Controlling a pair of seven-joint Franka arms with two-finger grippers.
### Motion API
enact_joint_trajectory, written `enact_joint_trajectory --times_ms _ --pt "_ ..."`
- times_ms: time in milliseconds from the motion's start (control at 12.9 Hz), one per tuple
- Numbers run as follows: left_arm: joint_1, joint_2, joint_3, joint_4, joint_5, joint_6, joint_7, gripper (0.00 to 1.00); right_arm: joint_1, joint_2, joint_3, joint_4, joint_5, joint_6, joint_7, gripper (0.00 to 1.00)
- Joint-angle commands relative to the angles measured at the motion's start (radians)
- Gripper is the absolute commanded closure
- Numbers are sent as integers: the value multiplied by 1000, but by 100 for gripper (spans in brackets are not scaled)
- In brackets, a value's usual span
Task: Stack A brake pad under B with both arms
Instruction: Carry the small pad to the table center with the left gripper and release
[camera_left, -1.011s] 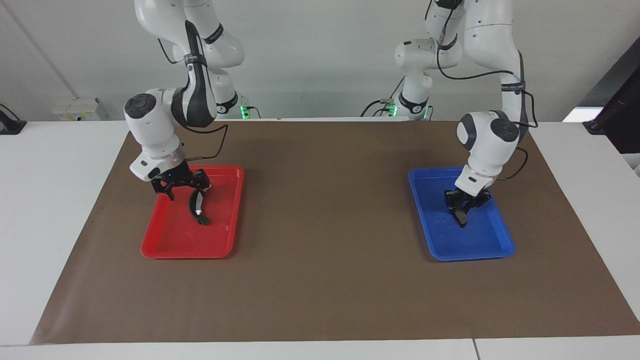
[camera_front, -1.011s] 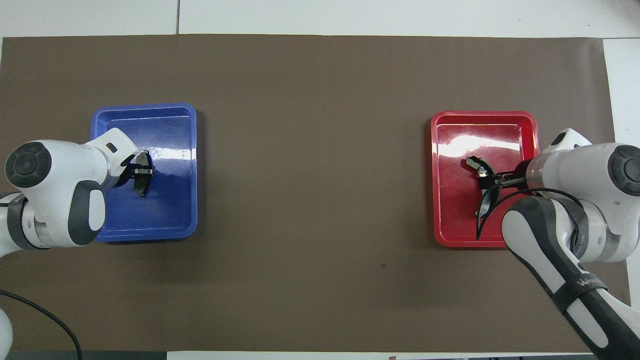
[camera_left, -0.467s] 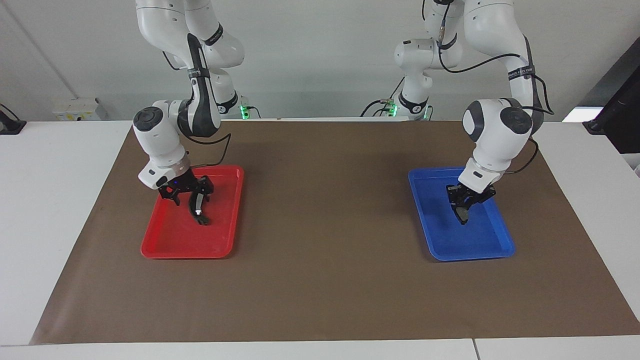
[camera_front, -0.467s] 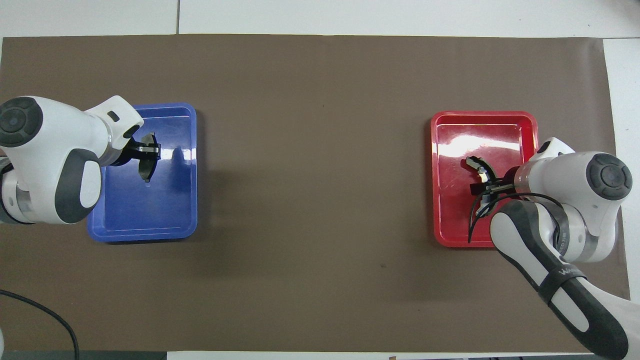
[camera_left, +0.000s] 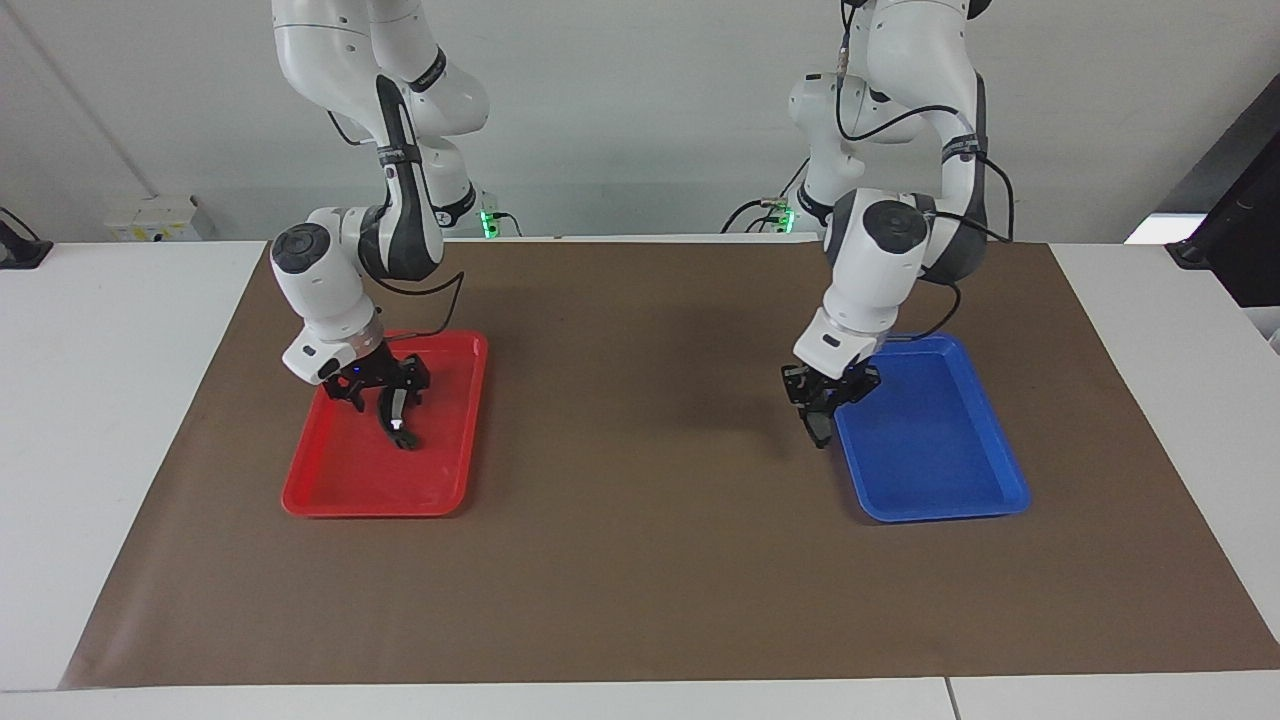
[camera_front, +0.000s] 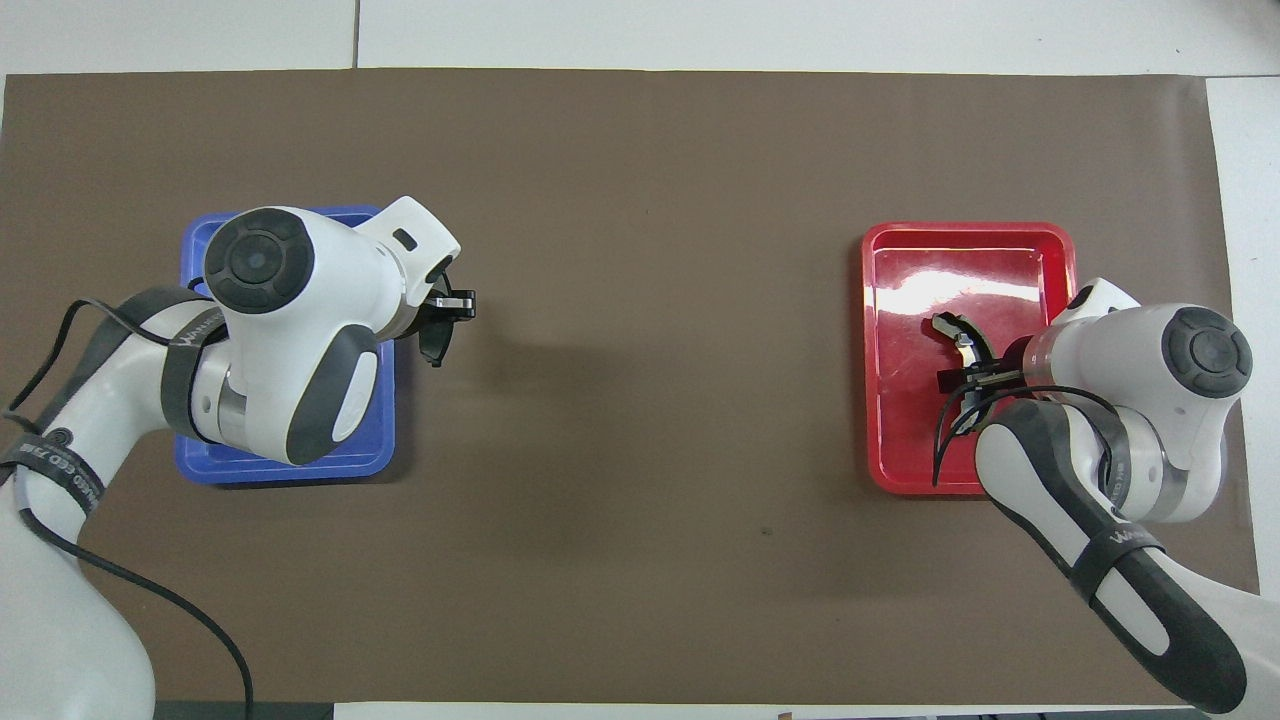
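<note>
At the right arm's end of the brown mat (camera_left: 640, 560), the right gripper (camera_left: 385, 392) hangs low over the red tray (camera_left: 340, 495), its fingers open around B (camera_left: 398, 418), the long black crescent with silvery ends. The piece has its long axis running away from the robots; whether its lower silvery end touches the tray floor cannot be told. In the overhead view the same crescent (camera_front: 958, 345) shows curving out from under the right gripper (camera_front: 975, 378) within the outline of the red tray (camera_front: 965, 240), which holds nothing else.

Toward the middle of the table, the left gripper (camera_left: 826, 398) is in the air with its fingers over the mat just beside the blue tray (camera_left: 940, 500), at the tray's edge that faces the table's middle. Its fingers are closed on the A brake pad (camera_left: 818, 428), the short dark grey pad, which hangs edge-on below the fingers with its long axis pointing mostly downward. From above, the left gripper's fingers and the A brake pad (camera_front: 434, 342) lie clear of the blue tray (camera_front: 290, 468), over bare mat. The blue tray is empty in the facing view.
</note>
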Motion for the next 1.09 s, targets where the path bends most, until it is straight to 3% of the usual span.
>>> enact_joint_trajectory --times_ms 0,156,311,622,700,856,1011 --pt "-111 93 15 65 6 46 -132 97 -2 -5 2 -1 23 14 -26 26" --pt "-166 156 15 117 7 66 -223 96 -2 -5 2 34 23 -9 -26 53" --pt "-220 182 15 116 7 98 -266 93 -2 -1 2 50 24 -32 -23 96" --pt "-286 217 15 115 7 136 -295 84 0 -1 2 50 24 -32 -9 100" --pt "-285 217 15 114 7 136 -294 75 0 -1 2 50 24 -33 -7 100" --pt "-288 217 15 113 7 133 -295 34 3 0 2 95 24 -91 -3 100" --pt "-286 216 15 118 7 124 -297 12 3 2 4 213 24 -253 2 100"
